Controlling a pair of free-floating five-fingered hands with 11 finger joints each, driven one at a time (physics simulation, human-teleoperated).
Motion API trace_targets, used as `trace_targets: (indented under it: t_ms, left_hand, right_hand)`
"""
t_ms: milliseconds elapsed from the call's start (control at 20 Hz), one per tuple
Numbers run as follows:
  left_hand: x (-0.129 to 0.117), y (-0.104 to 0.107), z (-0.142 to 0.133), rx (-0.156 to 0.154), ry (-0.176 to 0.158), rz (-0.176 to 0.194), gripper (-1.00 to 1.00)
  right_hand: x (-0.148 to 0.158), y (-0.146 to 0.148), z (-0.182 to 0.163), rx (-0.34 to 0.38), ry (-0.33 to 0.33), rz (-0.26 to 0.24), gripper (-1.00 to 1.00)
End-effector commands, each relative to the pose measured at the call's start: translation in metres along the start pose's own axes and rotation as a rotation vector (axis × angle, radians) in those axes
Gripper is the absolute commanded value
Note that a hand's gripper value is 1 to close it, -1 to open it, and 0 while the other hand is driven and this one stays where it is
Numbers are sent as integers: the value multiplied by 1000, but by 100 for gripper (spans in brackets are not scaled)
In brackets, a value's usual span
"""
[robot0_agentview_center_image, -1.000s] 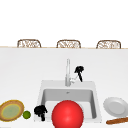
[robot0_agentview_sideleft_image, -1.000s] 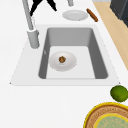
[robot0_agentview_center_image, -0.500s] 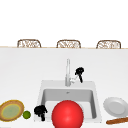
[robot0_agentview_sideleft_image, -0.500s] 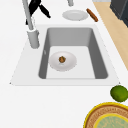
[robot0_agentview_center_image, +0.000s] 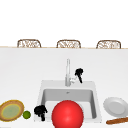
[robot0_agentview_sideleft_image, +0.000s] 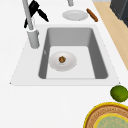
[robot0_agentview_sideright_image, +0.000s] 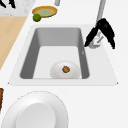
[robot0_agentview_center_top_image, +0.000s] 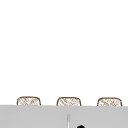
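Hovering just right of the tap (robot0_agentview_center_image: 67, 72), the right hand (robot0_agentview_center_image: 79, 73) has come lower and nearer since 1 s ago: it hangs beside the tap's lever (robot0_agentview_center_image: 73, 79), fingers straight and pointing down, thumb spread, holding nothing. In the right side view the hand (robot0_agentview_sideright_image: 103, 31) straddles the lever (robot0_agentview_sideright_image: 98, 41), 1 finger reaching toward the sink (robot0_agentview_sideright_image: 58, 33), though whether it touches the lever I cannot tell. With the hand still moving in, the work at the tap looks to be at the approach, the lever not yet gripped. The left hand (robot0_agentview_center_image: 40, 110) hangs with curled fingers at the sink's front left corner, near a lime (robot0_agentview_center_image: 26, 114) and a bowl (robot0_agentview_center_image: 11, 110) on the desk (robot0_agentview_center_image: 25, 75). In the sink lies a small plate (robot0_agentview_sideleft_image: 62, 60) with a brown bit on it.
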Motion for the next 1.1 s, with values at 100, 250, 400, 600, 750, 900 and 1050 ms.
trace_targets:
  t_ms: [100, 250, 400, 600, 750, 900, 1050]
  left_hand:
    - [0, 0, 0, 0, 0, 0, 0]
    - [0, 0, 0, 0, 0, 0, 0]
    - [0, 0, 0, 0, 0, 0, 0]
    - [0, 0, 0, 0, 0, 0, 0]
    - [0, 0, 0, 0, 0, 0, 0]
    - [0, 0, 0, 0, 0, 0, 0]
    - [0, 0, 0, 0, 0, 0, 0]
  right_hand:
    - [6, -11, -24, 101, -9, 35, 100]
    - [3, -17, -29, 74, -58, 47, 100]
    - [-5, -17, -27, 27, -29, -12, 100]
    - [0, -34, -17, 17, -74, -15, 100]
    - [6, -41, -11, 58, -76, -9, 100]
    - [15, -45, -10, 61, -28, 10, 100]
    - [23, -45, -9, 69, 13, 35, 100]
